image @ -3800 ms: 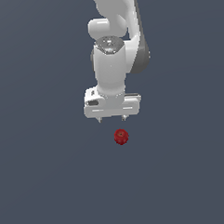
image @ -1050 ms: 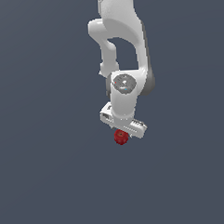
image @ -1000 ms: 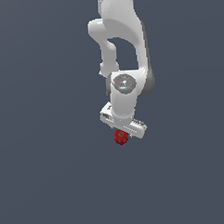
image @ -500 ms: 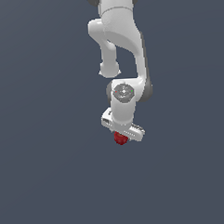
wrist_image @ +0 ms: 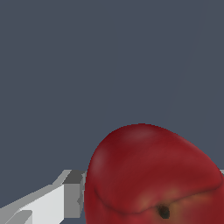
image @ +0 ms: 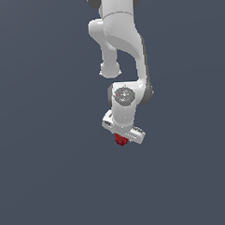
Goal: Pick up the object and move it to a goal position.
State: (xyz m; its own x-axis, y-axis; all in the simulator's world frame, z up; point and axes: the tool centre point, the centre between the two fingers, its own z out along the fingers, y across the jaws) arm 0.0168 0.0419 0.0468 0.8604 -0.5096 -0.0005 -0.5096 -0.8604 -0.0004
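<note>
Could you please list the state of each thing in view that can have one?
Small dark-red, apple-like round object: tucked under the gripper, one finger against its side.
White two-finger gripper: lowered over the object, tilted; whether it is shut cannot be told.

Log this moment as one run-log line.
phase: grasp | target: small dark-red apple-like object | white gripper: lowered over object, finger beside it in the wrist view | closure: unclear | surface: plain grey floor

A plain, flat slate-grey surface (image: 47, 174) all around, unmarked and uniform in both views.
</note>
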